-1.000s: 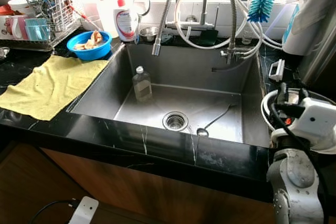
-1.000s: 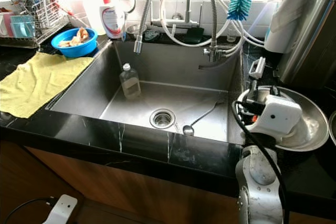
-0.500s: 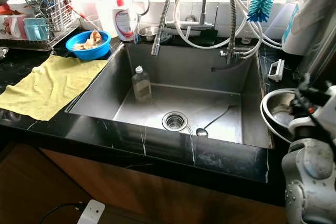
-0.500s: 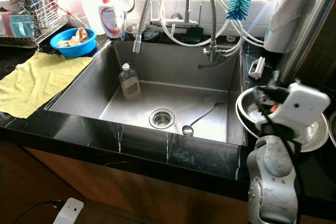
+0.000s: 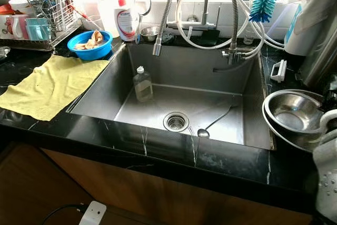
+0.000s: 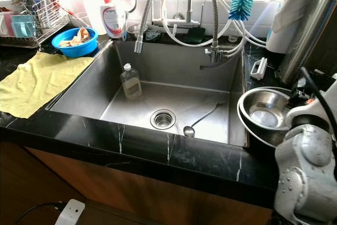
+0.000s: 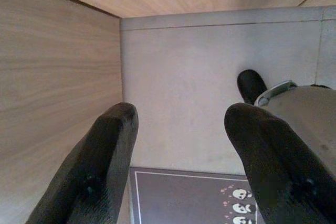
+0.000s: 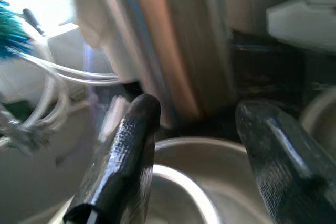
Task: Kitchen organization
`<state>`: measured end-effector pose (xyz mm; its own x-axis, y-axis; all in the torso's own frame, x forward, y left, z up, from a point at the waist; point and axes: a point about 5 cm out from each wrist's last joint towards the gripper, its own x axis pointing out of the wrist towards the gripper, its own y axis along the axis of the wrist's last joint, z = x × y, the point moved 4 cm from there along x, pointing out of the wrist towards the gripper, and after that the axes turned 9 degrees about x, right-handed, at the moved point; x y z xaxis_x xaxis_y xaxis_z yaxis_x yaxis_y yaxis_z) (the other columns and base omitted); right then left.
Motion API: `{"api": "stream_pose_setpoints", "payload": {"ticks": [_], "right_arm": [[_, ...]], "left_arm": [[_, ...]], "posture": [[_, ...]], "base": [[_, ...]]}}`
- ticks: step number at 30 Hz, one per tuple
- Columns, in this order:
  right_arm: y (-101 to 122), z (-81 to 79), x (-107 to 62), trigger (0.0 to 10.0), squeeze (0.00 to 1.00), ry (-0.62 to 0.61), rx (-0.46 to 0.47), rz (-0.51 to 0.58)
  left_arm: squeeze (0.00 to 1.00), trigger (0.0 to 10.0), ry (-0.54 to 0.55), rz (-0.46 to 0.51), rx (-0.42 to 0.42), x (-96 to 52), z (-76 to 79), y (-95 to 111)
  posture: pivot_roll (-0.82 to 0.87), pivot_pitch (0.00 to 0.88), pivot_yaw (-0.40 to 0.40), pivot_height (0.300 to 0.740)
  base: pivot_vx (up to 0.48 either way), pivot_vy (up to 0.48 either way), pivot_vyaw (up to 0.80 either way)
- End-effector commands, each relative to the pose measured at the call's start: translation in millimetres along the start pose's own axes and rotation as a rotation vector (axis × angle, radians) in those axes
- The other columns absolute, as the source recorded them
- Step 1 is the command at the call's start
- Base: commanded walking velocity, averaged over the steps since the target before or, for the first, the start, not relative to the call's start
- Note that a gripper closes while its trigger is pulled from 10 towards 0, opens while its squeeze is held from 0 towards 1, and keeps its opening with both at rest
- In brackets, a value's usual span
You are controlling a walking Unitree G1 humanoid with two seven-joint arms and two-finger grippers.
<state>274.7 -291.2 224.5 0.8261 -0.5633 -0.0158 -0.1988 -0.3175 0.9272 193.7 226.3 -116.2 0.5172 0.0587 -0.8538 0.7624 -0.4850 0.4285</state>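
A stainless sink (image 5: 100,85) holds an upright clear bottle (image 5: 142,84) near its left wall and a long spoon (image 5: 213,122) lying right of the drain (image 5: 176,121). Stacked steel bowls (image 5: 294,114) sit on the black counter right of the sink. My right arm (image 6: 308,167) stands at the counter's front right corner. In the right wrist view, the right gripper (image 8: 194,171) hovers open just above a steel bowl (image 8: 210,156), nothing between its fingers (image 8: 126,161). My left gripper (image 7: 178,166) hangs open beside a wooden cabinet, pointing at the floor.
A yellow cloth (image 5: 50,85) covers the counter left of the sink. Behind it are a blue bowl of scraps (image 5: 89,43), a dish rack (image 5: 37,3) and a soap bottle (image 5: 125,22). Faucet hoses (image 5: 210,9) and a blue brush (image 5: 261,1) hang over the sink's back.
My right arm has swung rightward and back from over the steel bowls, leaving them uncovered. The things in the sink have not moved.
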Motion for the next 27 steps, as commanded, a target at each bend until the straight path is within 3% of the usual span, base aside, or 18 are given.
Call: {"api": "stream_pose_setpoints", "payload": {"ticks": [1,11,19,27], "right_arm": [[5.0,3.7,-2.8,10.0,0.00,-0.021,0.017,-0.019],[-3.3,5.9,-3.4,10.0,0.00,0.058,-0.022,-0.166],[0.6,8.1,-4.3,10.0,0.00,0.079,-0.046,-0.196],[-11.9,16.2,-5.7,10.0,0.00,0.075,0.002,-0.257]], "left_arm": [[0.00,10.0,-0.002,-0.019,-0.013,-0.6,-0.1,-5.3],[0.00,10.0,-0.008,-0.013,-0.019,-0.2,2.3,-3.5],[0.00,10.0,-0.010,-0.015,-0.020,-0.2,4.1,-4.2],[0.00,10.0,-0.011,-0.020,-0.016,-0.3,4.7,-5.5]], "posture": [[-0.22,0.000,0.078,0.740],[-0.23,0.000,0.074,0.740],[-0.23,0.000,0.071,0.740],[-0.23,0.000,0.073,0.740]], "base": [[0.000,0.000,0.00],[0.000,0.000,0.00],[0.000,0.000,0.00],[0.000,0.000,0.00]]}}
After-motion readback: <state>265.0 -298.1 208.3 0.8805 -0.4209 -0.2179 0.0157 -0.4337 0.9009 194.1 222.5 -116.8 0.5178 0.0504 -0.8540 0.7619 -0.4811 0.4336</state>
